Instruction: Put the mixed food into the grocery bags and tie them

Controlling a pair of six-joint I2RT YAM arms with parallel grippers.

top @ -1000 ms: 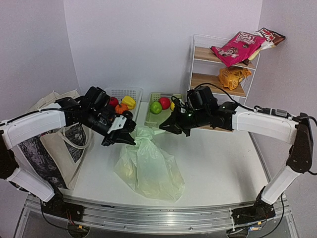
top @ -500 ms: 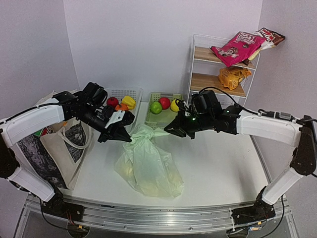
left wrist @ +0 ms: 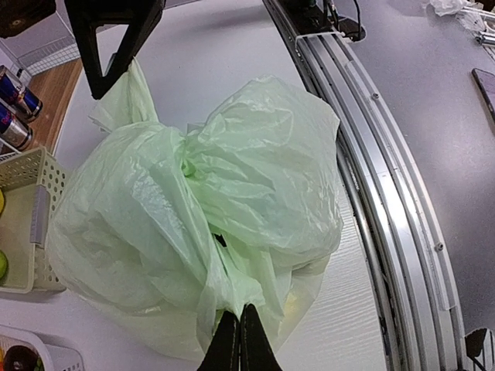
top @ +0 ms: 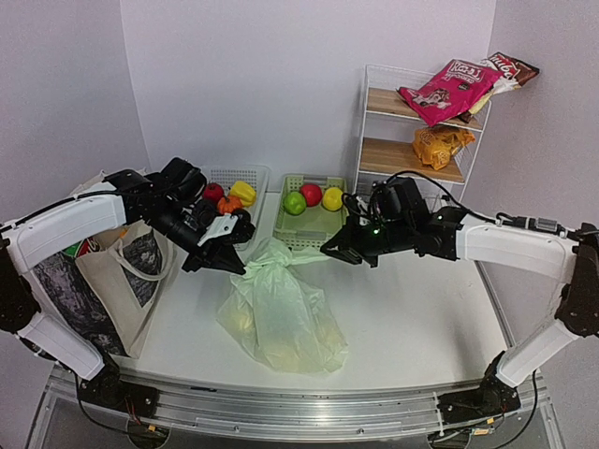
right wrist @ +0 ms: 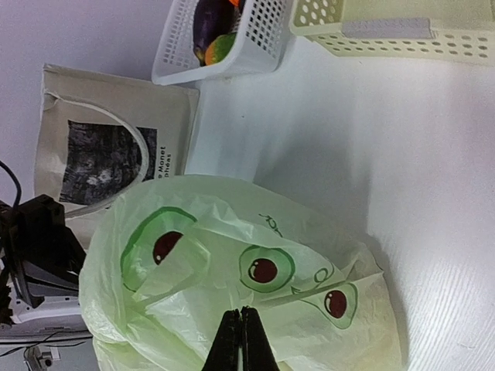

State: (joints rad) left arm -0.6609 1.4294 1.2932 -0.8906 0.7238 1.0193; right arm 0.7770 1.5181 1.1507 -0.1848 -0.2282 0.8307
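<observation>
The plastic bag point(top: 281, 313) is seen mid-table point(top: 412, 309), beside the tote point(top: 112, 271). Its top is pinched by the clenched left gripper point(top: 236, 266) and right gripper point(top: 329, 253), which have been drawn slightly further apart than before.

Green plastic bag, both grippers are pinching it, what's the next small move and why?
Probably pull the left gripper and right gripper gently apart to cinch the knot: each is shut on one end of the bag, and the knot between them looks loose.
</observation>
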